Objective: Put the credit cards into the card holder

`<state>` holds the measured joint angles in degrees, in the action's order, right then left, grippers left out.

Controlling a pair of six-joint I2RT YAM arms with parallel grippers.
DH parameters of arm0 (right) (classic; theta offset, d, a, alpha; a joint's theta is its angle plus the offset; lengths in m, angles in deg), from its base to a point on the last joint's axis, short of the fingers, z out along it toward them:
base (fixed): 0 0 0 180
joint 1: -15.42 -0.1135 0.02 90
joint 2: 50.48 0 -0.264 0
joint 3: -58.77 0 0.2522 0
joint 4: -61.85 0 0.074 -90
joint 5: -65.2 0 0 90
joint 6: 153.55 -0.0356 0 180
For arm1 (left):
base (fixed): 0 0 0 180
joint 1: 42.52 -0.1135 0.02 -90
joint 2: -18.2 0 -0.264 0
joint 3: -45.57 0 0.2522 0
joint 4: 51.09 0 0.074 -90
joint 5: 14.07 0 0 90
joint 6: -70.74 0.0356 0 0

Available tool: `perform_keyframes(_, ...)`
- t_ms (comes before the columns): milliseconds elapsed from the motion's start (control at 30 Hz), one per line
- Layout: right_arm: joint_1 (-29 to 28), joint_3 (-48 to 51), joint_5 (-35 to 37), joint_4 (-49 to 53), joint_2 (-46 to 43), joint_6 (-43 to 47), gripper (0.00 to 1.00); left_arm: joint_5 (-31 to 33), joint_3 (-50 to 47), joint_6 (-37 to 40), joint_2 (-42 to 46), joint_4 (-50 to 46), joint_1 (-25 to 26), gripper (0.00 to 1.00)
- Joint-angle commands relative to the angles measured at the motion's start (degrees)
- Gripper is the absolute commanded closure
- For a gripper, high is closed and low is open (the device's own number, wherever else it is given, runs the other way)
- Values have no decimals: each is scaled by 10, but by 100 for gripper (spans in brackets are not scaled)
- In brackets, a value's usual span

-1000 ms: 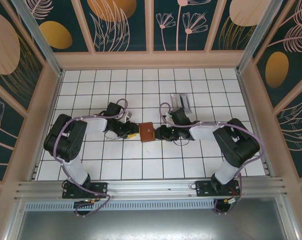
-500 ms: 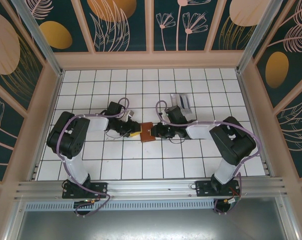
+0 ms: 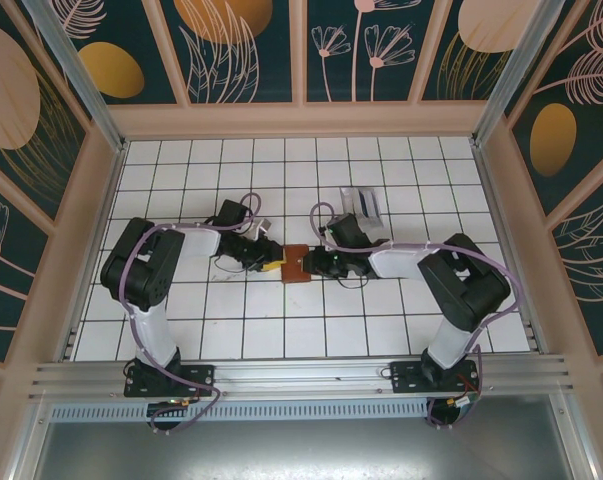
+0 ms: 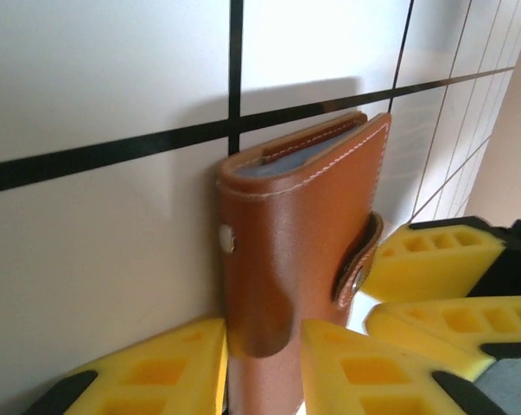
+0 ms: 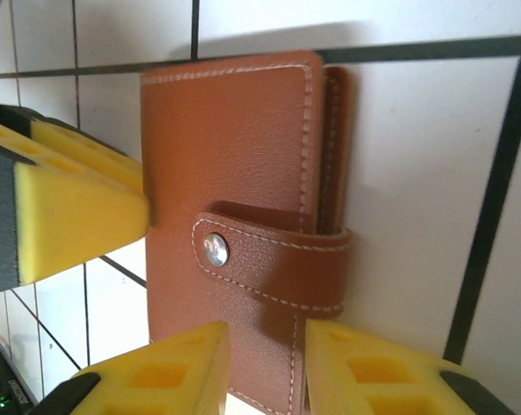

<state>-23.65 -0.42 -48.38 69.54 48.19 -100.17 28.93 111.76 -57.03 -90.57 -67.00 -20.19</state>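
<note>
Reddish-brown leather folding card holder (image 3: pixel 294 264) is lying mid white tiled table (image 3: pixel 181 330), tab snapped, with left gripper (image 4: pixel 262 367) and right gripper (image 5: pixel 267 367) each pinching an opposite end. It is probably handling light, soft and slick, so gripping the stiff stitched edges is looking safest. Pale silver-grey flat credit cards (image 3: pixel 363 203) are waiting toward the far edge.

Your overhead view is bright and evenly lit from above: the white tiled floor (image 3: pixel 401 320) reads clean, and the arms throw only faint, soft shadows. In the left wrist view the far floor washes out to glare, the card holder (image 4: pixel 286 251) casts a grey shadow behind it, and the yellow pads (image 4: pixel 156 372) at the bottom edge are blurred. The right wrist view keeps the leather stitching sharp.
</note>
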Motion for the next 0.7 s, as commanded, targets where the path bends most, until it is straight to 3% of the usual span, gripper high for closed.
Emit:
perform_keyframes(0,-19,-20,-5,-11,26,-15,74,8,1,1,-42,-1,15,75)
perform_keyframes(200,-21,-15,-9,-38,19,-21,75,-3,3,1,-45,-3,15,73)
perform_keyframes(300,-19,-9,-13,-59,20,-22,75,-18,11,5,-50,-4,15,82)
perform_keyframes(367,-19,-8,-9,-66,23,-26,76,-33,16,8,-50,-6,15,97)
perform_keyframes(433,-21,-3,21,-65,9,-28,81,-35,38,51,-48,-56,14,100)
perform_keyframes(533,-31,-10,118,-2,-53,4,72,-3,69,106,-23,-146,10,100)
perform_keyframes(567,-35,-16,151,20,-71,16,69,-3,65,97,-10,-144,7,100)
perform_keyframes(633,-44,-29,198,58,-96,39,52,-23,52,55,8,-114,4,100)
perform_keyframes(667,-45,-40,211,78,-96,50,51,-32,48,35,15,-98,4,100)
